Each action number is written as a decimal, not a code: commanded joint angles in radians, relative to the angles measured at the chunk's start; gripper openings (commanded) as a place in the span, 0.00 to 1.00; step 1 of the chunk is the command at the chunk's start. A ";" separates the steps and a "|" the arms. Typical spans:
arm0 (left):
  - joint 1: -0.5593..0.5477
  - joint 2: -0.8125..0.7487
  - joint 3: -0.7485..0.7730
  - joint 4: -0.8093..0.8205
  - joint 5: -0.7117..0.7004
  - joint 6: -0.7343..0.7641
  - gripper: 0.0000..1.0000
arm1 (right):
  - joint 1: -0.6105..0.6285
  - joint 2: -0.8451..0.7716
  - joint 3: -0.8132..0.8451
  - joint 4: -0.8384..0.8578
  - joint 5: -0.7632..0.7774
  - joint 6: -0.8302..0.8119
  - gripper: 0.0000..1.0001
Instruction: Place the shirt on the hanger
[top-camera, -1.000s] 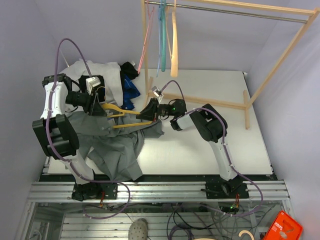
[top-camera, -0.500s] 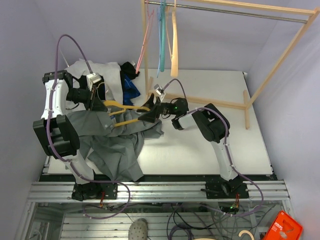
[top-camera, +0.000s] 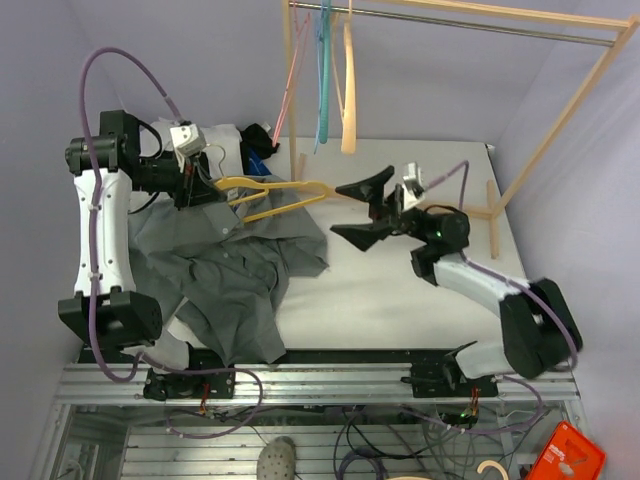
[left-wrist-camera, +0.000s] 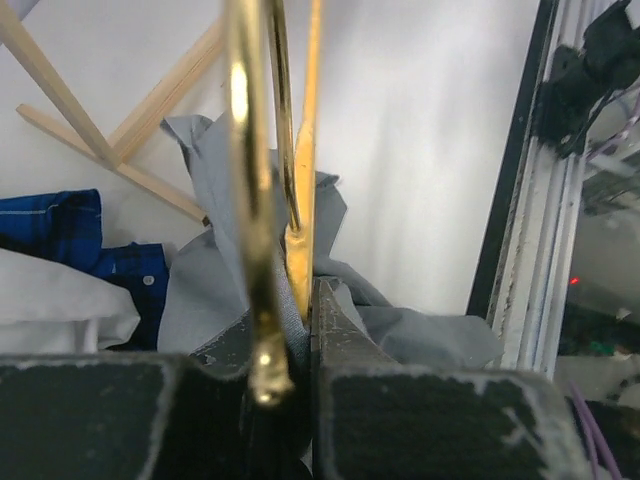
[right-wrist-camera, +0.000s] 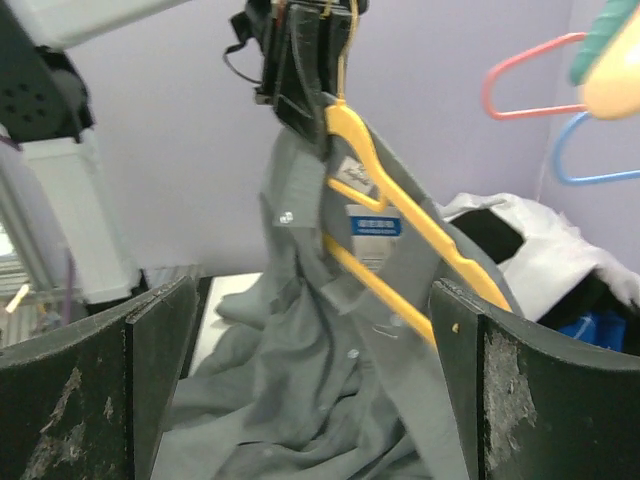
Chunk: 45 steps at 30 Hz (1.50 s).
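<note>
Grey shirt half lifted off the bench on a yellow hanger

The bench (top-camera: 420, 300) carries the crumpled shirt (top-camera: 235, 285) at its left, collar end drawn up against the hanger (top-camera: 280, 193). The left hand (top-camera: 205, 185) is clamped on the hanger by its hook. The right hand (top-camera: 337, 210) gapes wide, empty, just beyond the hanger's tip.

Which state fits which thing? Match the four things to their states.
Things:
1. left gripper
2. right gripper
3. grey shirt
4. pink hanger

States:
A. hanging from the rack rail
B. open, holding nothing
C. shut on the yellow hanger
D. partly on the yellow hanger, rest heaped on the table

Pairs: 1-C, 2-B, 3-D, 4-A
</note>
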 joint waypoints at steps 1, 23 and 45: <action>-0.060 -0.057 -0.033 0.013 -0.067 0.074 0.07 | 0.007 -0.151 -0.155 -0.067 0.051 0.063 1.00; -0.246 -0.208 -0.087 0.014 0.125 -0.075 0.07 | 0.172 0.012 -0.388 0.460 0.202 0.493 0.99; -0.167 -0.186 -0.041 0.041 0.333 -0.164 0.07 | 0.318 -0.009 -0.337 0.461 0.602 0.432 0.55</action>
